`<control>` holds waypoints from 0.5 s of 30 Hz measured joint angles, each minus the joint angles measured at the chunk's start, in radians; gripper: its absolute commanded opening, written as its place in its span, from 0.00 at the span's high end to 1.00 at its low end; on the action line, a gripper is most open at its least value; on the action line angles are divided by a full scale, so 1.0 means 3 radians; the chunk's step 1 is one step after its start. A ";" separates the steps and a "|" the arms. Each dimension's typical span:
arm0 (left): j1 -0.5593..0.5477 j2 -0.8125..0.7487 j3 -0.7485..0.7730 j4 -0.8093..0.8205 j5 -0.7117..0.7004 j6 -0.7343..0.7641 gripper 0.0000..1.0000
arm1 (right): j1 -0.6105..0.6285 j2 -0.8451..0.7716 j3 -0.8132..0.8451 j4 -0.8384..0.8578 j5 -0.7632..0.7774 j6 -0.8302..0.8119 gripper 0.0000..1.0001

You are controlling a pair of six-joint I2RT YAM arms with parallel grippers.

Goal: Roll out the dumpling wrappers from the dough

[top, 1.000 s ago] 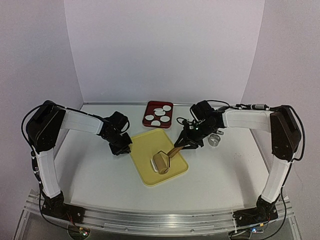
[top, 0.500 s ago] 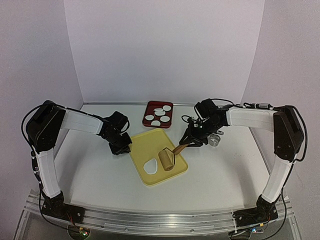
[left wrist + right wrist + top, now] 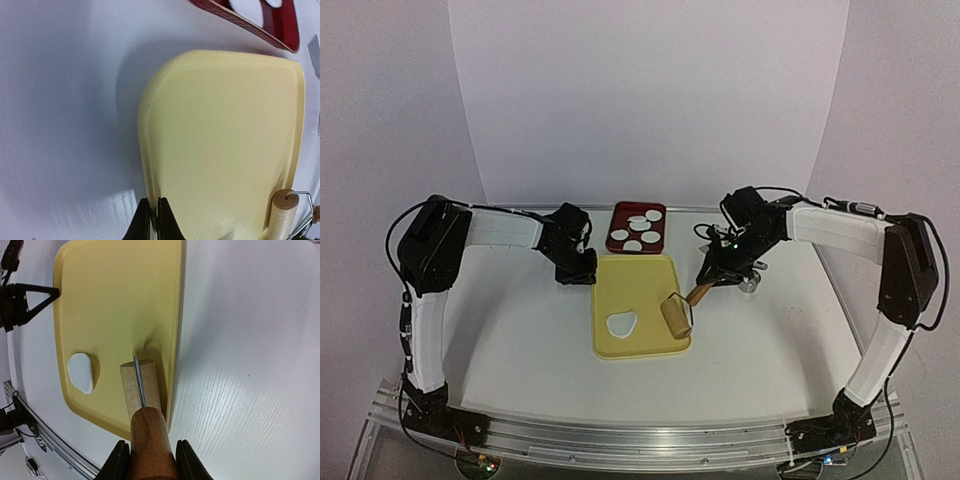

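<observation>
At the left of the top view, your left gripper (image 3: 578, 268) sits at the far left corner of the yellow board (image 3: 638, 285); the left wrist view shows its fingers drawn narrow and pinching the board's thin edge between them. The board lies flat on the white table (image 3: 520, 340), in the middle of the frame. The dough (image 3: 620, 323) is a small flattened white patch with an uneven outline, on the board's lower left part. Just above the board, at the centre of the frame, the red tray (image 3: 626, 211) holds six round dumpling wrappers (image 3: 638, 222), lying flat, some of them touching one another. Further right, the rolling pin (image 3: 675, 316) rests on the board's lower right edge, near the dough but not touching it. Your right gripper (image 3: 150, 460) is clamped around the pin's dark wooden handle. A small metal ring (image 3: 750, 286) lies on the table just right of that gripper.
</observation>
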 measured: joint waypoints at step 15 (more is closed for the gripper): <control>-0.0030 0.0424 0.0617 -0.0346 0.0420 0.1186 0.47 | 0.0283 -0.0538 -0.0081 -0.0244 -0.0306 0.0034 1.00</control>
